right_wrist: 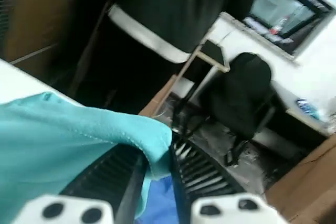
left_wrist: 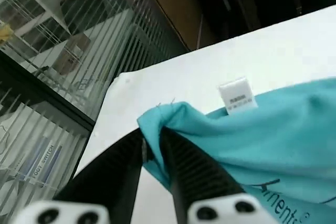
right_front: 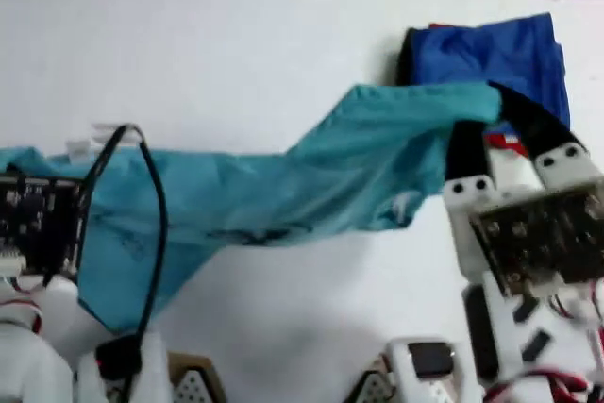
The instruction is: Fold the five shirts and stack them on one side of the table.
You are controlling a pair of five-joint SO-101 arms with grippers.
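Teal shirt (right_front: 283, 186) stretched across tabletop (right_front: 189, 44), left edge to right edge; left gripper (left_wrist: 152, 136) clamped on one end, right gripper (right_wrist: 157, 153) clamped on other, beside folded blue shirt (right_front: 491, 49) at far right corner

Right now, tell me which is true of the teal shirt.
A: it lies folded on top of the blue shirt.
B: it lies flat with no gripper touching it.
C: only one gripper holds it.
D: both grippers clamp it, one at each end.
D: the left gripper and the right gripper are each shut on an end of the teal shirt, which stretches between them.
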